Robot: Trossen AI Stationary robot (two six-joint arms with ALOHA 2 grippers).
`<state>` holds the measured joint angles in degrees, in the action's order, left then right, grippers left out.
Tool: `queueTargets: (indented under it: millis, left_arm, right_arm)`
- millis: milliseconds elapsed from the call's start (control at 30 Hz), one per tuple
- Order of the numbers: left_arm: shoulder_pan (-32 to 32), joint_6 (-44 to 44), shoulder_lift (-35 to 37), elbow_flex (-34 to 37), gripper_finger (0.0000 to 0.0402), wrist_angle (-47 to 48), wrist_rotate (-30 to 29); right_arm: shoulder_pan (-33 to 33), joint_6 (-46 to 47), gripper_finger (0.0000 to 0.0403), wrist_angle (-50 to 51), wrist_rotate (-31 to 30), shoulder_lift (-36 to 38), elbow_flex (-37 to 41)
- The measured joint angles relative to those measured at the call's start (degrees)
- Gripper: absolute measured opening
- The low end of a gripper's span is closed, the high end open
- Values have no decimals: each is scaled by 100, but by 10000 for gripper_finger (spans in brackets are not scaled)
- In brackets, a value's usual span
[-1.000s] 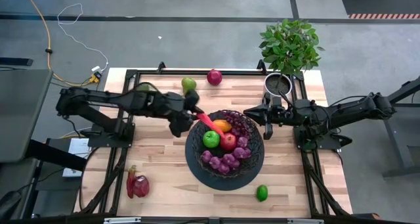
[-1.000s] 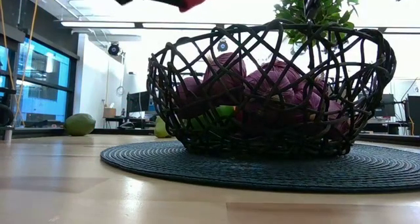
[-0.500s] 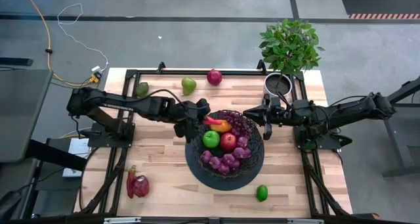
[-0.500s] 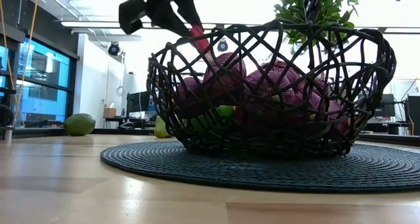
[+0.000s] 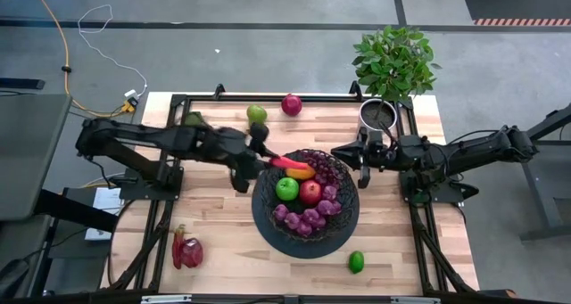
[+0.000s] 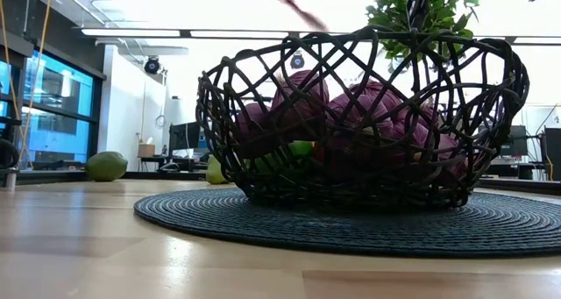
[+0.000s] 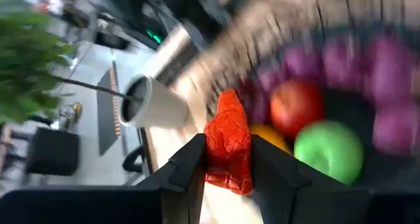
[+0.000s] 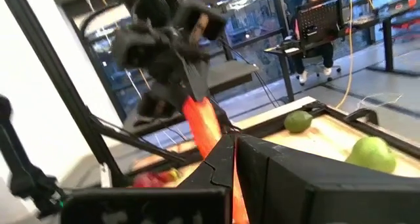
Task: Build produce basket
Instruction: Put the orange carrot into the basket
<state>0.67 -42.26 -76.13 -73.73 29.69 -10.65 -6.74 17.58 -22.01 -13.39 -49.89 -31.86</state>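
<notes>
One red pepper [image 5: 280,162] points lengthwise from left gripper [image 5: 261,158] toward basket [image 5: 348,217]

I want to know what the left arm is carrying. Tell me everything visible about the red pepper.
The red pepper is long, slim, bright red, with a wrinkled glossy skin. It is pinched between the fingers of the left gripper, which holds it in the air above the left rim of the basket, its free end pointing over the fruit inside. Nothing else touches it.
</notes>
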Motion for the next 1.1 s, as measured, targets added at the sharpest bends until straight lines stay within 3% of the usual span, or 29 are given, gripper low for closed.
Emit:
queueTargets:
  millis: [200,367,467,633,767,867,1100]
  left_arm:
    - [-6,2094,426,-74,95,-21,545]
    - [-8,2814,399,-72,94,54,443]
    - [16,3066,296,-63,94,97,195]
    - [63,3108,48,-68,94,36,-28]
    - [54,2978,-196,-68,94,7,-3]
    - [36,2991,-355,-68,94,-74,6]
    - [39,3008,-463,-68,94,-280,-32]
  right_arm:
    - [-2,442,0,-85,-2,-190,-225]
    - [-3,75,15,1083,5,-731,-1181]
    - [-4,53,50,1987,17,-1120,-1847]
    - [-4,-101,147,3579,303,-1825,-3017]
    - [-5,-609,212,4542,75,-2433,-3921]
    - [-2,-858,232,5107,8,-2897,-4385]
    - [-4,-891,236,5587,86,-3696,-4778]
